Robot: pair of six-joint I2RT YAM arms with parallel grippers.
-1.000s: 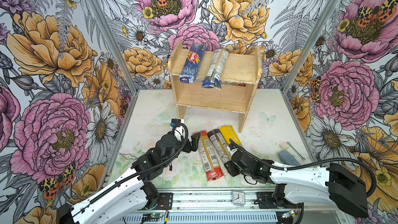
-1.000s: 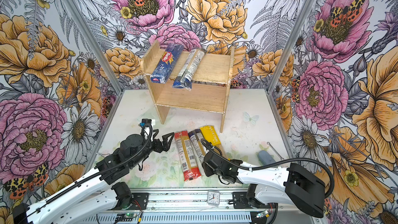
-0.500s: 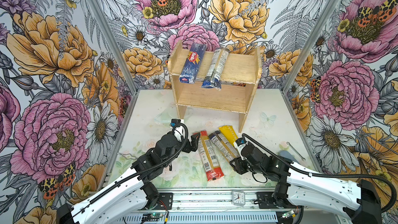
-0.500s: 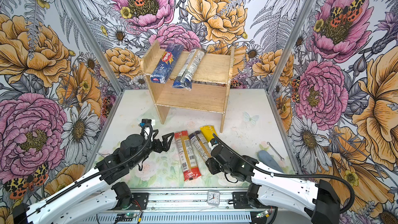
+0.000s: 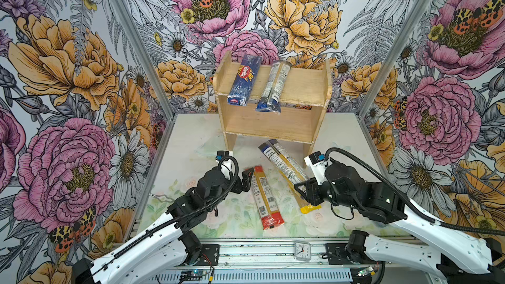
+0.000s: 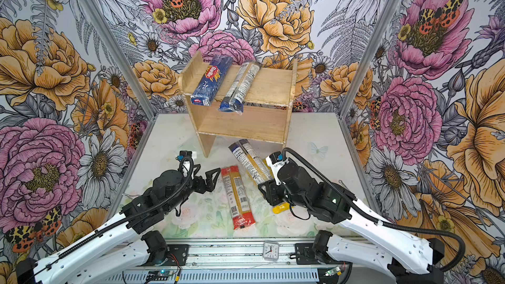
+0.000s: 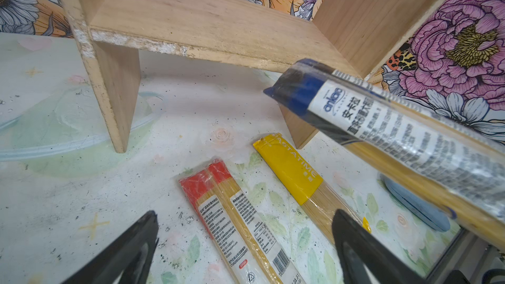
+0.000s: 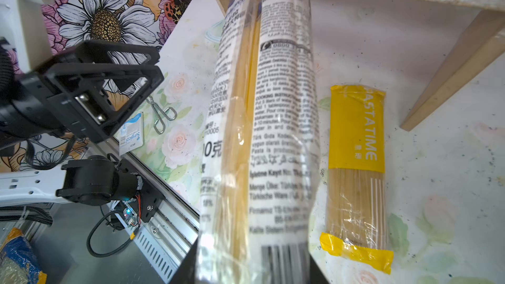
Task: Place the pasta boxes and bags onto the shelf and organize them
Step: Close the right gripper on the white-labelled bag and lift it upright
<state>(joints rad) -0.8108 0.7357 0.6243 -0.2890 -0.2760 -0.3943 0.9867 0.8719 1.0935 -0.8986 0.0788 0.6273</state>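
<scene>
My right gripper (image 5: 304,190) (image 8: 252,269) is shut on the near end of a clear spaghetti pack with a blue end (image 5: 282,161) (image 6: 250,162) (image 7: 396,132) (image 8: 262,132). The pack is held off the table, its blue end pointing at the shelf's lower tier. On the table lie the red-ended pack (image 5: 263,198) (image 7: 232,209) and the yellow pack (image 7: 289,170) (image 8: 355,159), which the held pack partly hides in both top views. My left gripper (image 5: 247,178) (image 7: 244,219) is open just left of the red-ended pack. On the top tier of the wooden shelf (image 5: 300,88) (image 6: 270,83) lie a blue Barilla pack (image 5: 243,80) and a clear pack (image 5: 273,86).
A grey-blue pad (image 7: 415,209) lies on the table to the right of the yellow pack. A metal clip (image 8: 161,117) and a small sachet (image 8: 131,135) lie near the table's front left. A small clock (image 5: 302,251) sits on the front rail.
My right gripper has closed on the clear pack and lifted it from between the red-ended and yellow packs. The left arm has not moved.
</scene>
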